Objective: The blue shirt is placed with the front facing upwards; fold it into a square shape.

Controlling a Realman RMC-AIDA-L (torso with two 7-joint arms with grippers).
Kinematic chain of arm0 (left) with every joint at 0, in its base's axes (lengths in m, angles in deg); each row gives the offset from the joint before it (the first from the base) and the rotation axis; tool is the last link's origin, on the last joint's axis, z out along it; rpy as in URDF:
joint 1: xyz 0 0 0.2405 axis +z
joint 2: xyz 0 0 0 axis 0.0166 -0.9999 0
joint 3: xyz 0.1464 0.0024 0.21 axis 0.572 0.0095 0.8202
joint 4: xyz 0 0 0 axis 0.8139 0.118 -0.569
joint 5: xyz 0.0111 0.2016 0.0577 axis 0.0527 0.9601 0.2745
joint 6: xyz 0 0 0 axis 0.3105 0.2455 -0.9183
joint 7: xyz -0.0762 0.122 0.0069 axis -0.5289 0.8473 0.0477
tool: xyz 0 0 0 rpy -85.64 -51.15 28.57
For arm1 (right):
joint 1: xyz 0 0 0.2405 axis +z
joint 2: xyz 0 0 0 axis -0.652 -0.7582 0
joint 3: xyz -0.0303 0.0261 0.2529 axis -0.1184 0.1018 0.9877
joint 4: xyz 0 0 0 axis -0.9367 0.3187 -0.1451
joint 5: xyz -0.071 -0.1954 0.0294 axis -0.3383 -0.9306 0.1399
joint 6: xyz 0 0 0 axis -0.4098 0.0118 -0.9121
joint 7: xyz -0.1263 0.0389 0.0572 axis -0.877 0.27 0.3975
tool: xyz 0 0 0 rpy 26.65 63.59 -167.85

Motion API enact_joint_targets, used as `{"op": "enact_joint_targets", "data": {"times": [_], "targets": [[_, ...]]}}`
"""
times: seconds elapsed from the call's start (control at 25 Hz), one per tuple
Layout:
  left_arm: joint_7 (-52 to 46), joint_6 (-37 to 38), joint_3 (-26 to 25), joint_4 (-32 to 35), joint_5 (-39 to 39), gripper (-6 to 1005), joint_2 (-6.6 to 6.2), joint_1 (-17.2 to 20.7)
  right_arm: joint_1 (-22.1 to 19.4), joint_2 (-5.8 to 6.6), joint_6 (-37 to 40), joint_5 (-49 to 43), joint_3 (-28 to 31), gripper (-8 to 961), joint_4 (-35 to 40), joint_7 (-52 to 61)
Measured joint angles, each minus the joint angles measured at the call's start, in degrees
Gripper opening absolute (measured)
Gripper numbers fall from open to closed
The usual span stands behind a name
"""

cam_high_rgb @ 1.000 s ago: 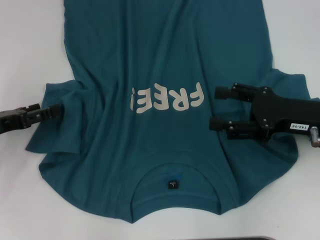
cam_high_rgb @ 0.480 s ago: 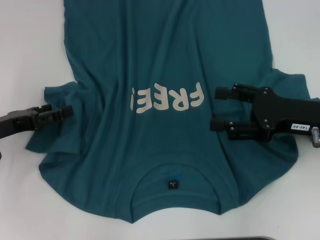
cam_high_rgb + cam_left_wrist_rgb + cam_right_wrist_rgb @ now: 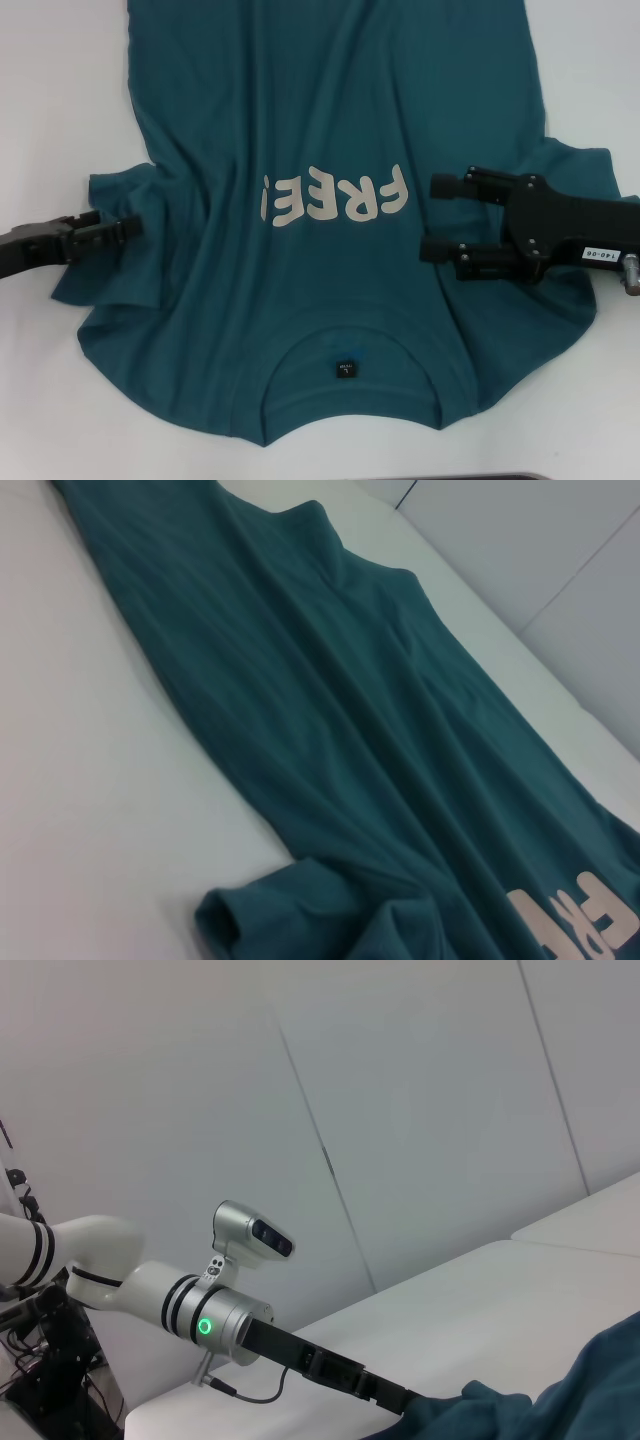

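The blue shirt (image 3: 330, 200) is laid flat on the white table (image 3: 60, 100), front up, w/ collar (image 3: 350, 385) at the near edge and hem running off the far edge of the head view; white "FREE" lettering (image 3: 335, 197) is seen upside down mid-chest, small black label (image 3: 344, 369) inside the neckline. Left sleeve (image 3: 110, 240) is bunched and wrinkled. Left gripper (image 3: 125, 228) is positioned low at that sleeve, tips over the fabric; whether it's clenched or released can't be told, jaws seen edge-on. Right gripper (image 3: 430, 217) is held above the shirt's right chest/sleeve area, fingers (image 3: 450, 186) spread apart, nothing grasped. In left wrist view the shirt (image 3: 350, 740) is seen stretching away across the table, sleeve opening (image 3: 225, 925) curled up. In right wrist view the left arm (image 3: 200, 1315) is seen reaching onto the shirt fabric (image 3: 540, 1405).
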Motion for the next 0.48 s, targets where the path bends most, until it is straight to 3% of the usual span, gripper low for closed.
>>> {"op": "enact_joint_targets", "data": {"times": [0.48], "targets": [[-0.4,1.6,0.0,-0.2,2.3,859,-0.69,0.0,0.0,0.00,0.0,0.0,0.0,901,0.0,0.0]]}}
